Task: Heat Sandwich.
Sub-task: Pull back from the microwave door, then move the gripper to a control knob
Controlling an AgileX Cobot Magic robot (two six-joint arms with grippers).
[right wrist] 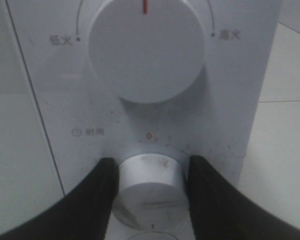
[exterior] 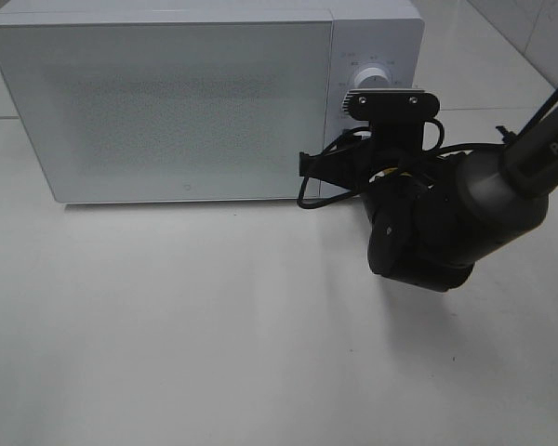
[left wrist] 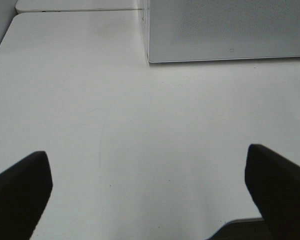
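The right jaws pinched the microwave's lower knob, the left jaws stood wide above the counter — and where the sandwich lay could not be told — the shut, frosted door showed nothing inside.

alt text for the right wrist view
The hand pinches the small lower knob on a white microwave panel, one black finger each side. The bigger knob above it has a red mark.

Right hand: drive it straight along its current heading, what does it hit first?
The microwave's control panel. The right hand straddles the lower knob, fingers against its sides, so they would reach the panel face around it; the remaining gap is unclear.
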